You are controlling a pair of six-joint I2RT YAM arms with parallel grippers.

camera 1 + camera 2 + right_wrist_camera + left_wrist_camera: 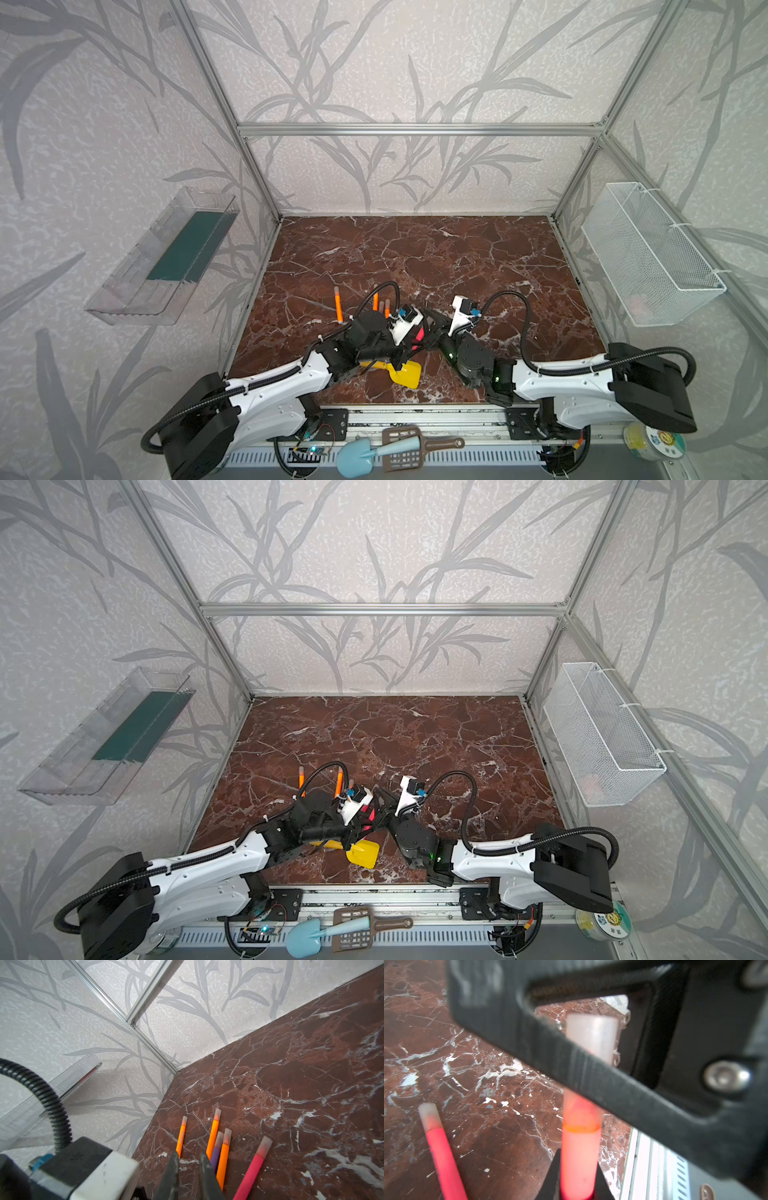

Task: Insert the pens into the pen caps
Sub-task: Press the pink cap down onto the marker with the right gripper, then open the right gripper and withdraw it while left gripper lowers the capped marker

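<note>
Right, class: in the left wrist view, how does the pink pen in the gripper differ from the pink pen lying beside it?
The held pink pen is clamped in the left gripper; the lying pink pen rests free on the marble table. The right gripper's finger crosses the held pen's cap; the lying pen's cap is unobstructed. Both are pink with a translucent cap on.

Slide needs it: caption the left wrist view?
Left tool grips a capped red-pink pen, the right tool crossing its cap; another capped pen lies beside.
</note>
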